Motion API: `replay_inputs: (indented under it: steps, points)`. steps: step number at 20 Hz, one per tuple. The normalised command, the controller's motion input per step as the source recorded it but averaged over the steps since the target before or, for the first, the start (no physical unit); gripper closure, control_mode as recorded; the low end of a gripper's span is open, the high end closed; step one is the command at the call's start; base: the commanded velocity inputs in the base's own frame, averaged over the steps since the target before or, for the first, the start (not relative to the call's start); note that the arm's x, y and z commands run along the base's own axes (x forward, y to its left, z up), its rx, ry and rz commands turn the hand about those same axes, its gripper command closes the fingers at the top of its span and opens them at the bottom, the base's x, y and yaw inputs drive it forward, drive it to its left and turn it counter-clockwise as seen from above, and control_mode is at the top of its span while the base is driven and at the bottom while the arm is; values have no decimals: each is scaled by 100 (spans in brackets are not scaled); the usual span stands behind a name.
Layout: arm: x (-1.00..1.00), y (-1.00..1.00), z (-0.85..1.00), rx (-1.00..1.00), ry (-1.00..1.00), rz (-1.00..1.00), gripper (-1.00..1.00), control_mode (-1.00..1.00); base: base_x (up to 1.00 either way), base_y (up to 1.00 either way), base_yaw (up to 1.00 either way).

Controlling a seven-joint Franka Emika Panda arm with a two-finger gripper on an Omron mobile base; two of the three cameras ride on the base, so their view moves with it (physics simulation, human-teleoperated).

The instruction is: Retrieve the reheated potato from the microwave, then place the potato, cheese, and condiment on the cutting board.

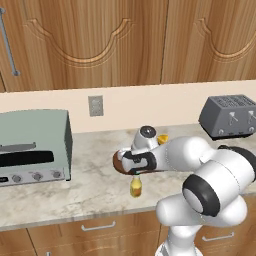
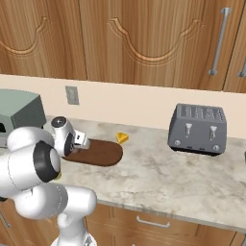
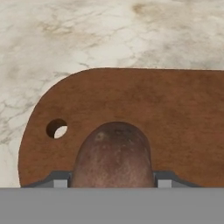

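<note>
The potato (image 3: 113, 157), a dull-brown lump, sits between my gripper's (image 3: 112, 181) two fingertips, which are shut on it. It hangs just above the rounded end of the dark-brown cutting board (image 3: 175, 113), near its small hole. From the base, my gripper (image 1: 134, 167) points down over the cutting board (image 2: 98, 153). The cheese (image 1: 162, 138), a yellow wedge, lies on the counter just behind the board, also seen as the cheese (image 2: 122, 138). The condiment (image 1: 135, 186) bottle stands on the counter in front of my hand. The microwave is out of view.
A pale grey-green toaster oven (image 1: 32, 147) stands at the left of the marble counter. A dark grey toaster (image 2: 198, 129) sits at the right against the wall. Wooden cabinets hang above, and drawers run under the counter's front edge.
</note>
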Motion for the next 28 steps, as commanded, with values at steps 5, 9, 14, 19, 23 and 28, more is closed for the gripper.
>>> replay_inputs:
  steps: [5, 9, 14, 19, 23, 28]
  points:
    - [12, 0, -1, 0, 1, 0, 100, -100, 0, 0, 0]
    - [12, 0, -1, 2, 6, 0, 100, -100, 0, 0, 0]
    - [8, 0, -8, 2, 8, 0, 100, -100, 0, 0, 0]
    - [1, 1, -17, 0, 3, 0, 100, -100, 0, 0, 0]
    - [0, 3, -23, 0, 5, 0, -100, -100, 0, 0, 0]
    - [-1, 0, -12, 0, 2, 0, -100, -100, 0, 0, 0]
